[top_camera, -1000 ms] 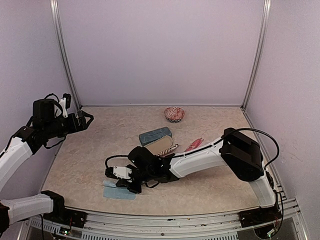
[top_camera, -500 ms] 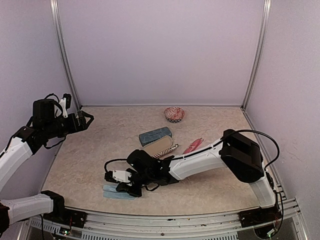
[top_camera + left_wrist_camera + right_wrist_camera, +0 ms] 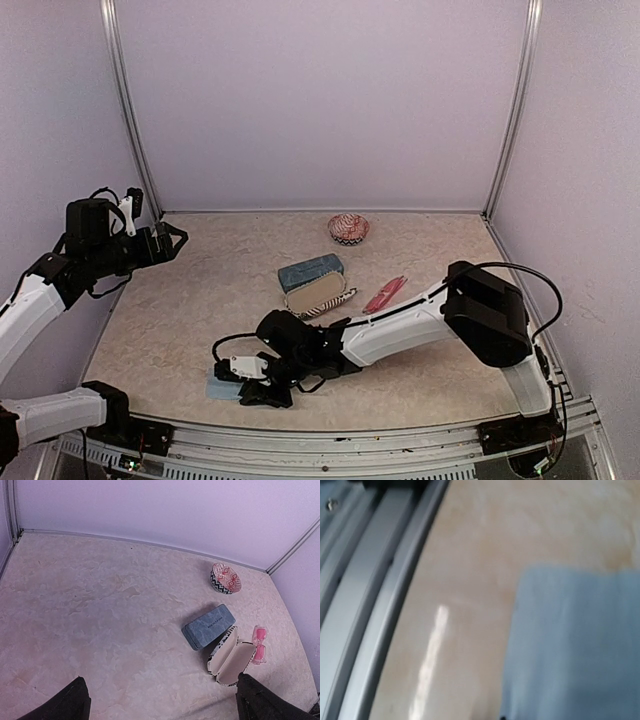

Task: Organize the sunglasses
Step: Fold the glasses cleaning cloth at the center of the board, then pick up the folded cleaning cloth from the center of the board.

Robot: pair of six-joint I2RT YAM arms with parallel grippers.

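Since a second ago my right gripper [image 3: 258, 390] has slid toward the near edge of the table [image 3: 190, 310]. It now sits low over the light blue cloth [image 3: 570, 645], hiding more of it, and I cannot tell how its fingers stand. My left gripper [image 3: 177, 240] stays raised at far left, fingers [image 3: 75, 702] spread wide around nothing. The pink sunglasses [image 3: 386, 292] have not moved. They lie folded just right of the open patterned case [image 3: 318, 295], long axis diagonal from near-left to far-right.
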